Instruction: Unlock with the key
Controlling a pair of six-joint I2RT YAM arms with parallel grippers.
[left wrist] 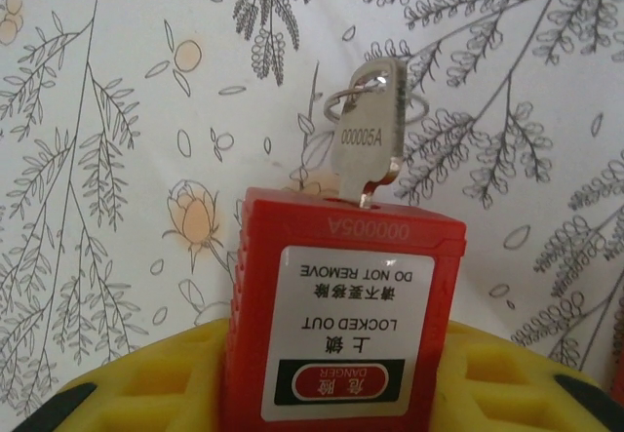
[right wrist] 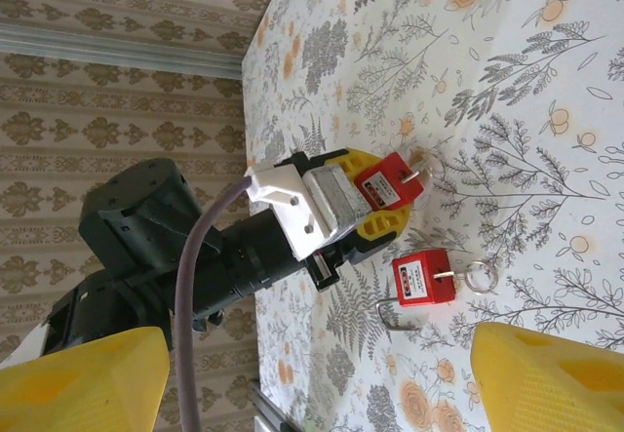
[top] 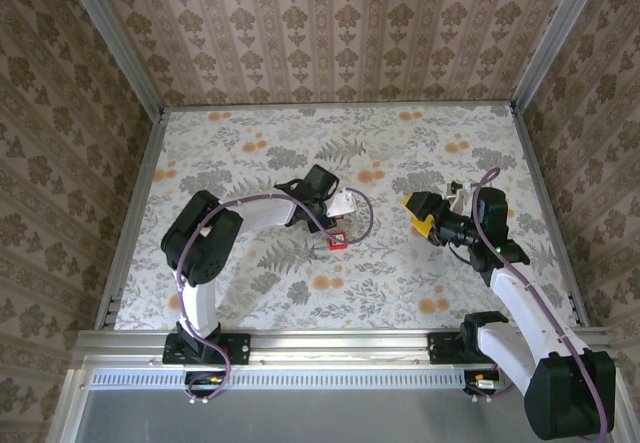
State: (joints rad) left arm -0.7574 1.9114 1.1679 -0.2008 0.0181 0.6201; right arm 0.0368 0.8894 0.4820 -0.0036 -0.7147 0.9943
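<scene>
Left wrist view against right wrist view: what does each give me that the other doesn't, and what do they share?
Left wrist adds close detail: the key, stamped 000005A, seated in the held padlock, whose label reads LOCKED OUT, DO NOT REMOVE. Right wrist adds a second padlock lying on the table with a key ring beside it, plus the open right gripper. Shared: the held padlock, red, clamped between the yellow fingers of the left gripper, key in place.
</scene>
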